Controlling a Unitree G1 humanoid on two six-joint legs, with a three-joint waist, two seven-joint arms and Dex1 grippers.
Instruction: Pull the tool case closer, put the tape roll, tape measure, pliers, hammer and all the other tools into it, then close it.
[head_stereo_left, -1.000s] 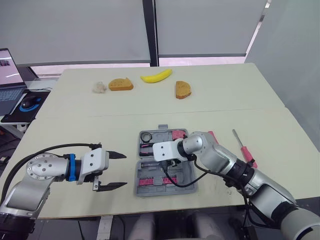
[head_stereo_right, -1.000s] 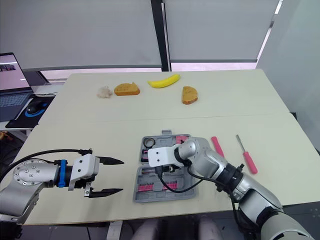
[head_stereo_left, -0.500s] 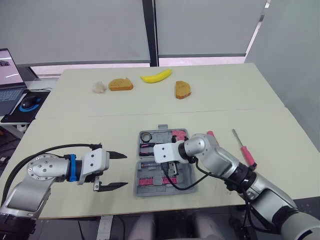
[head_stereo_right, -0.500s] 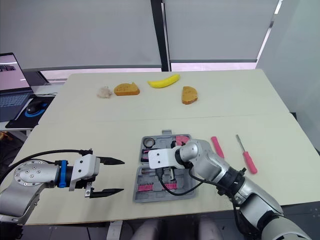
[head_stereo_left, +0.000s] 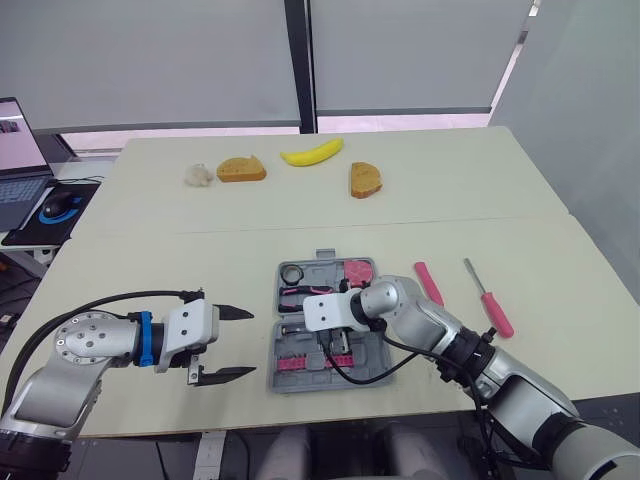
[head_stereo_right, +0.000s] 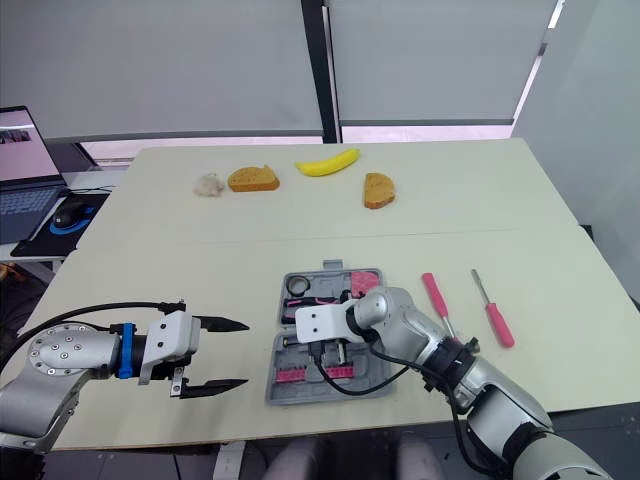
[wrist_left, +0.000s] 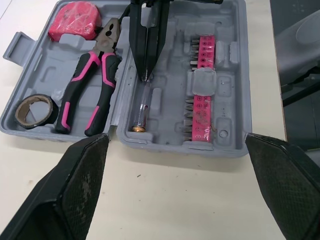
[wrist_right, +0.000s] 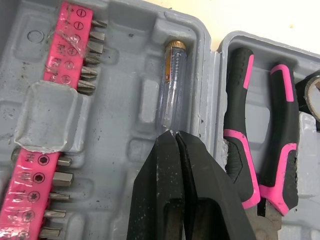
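Hovering just left of the case (wrist_left: 227, 100), left gripper (head_stereo_left: 250, 341) is gaping wide, gripping nothing. Right gripper (wrist_right: 175, 136) is reaching down into the case's near half, fingers pressed together at the tester (wrist_right: 172, 85); whether they are pinching its shaft, cannot tell. Pliers (wrist_left: 75, 87), tape roll (wrist_left: 20, 114), tape measure (wrist_left: 75, 21) are lying in the far half. Pink tool (head_stereo_left: 428, 283) and screwdriver (head_stereo_left: 490, 300) are lying right of the case

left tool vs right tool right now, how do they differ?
The left tool is open, fingers spread wide; the right tool is shut, fingertips together. The left tool hovers over bare table beside the tool case; the right tool is inside the case, tips at the clear screwdriver. The left tool's fingers point sideways toward the case; the right tool's point down into it. Both have two black fingers. Can't tell if the right tool grips the screwdriver.
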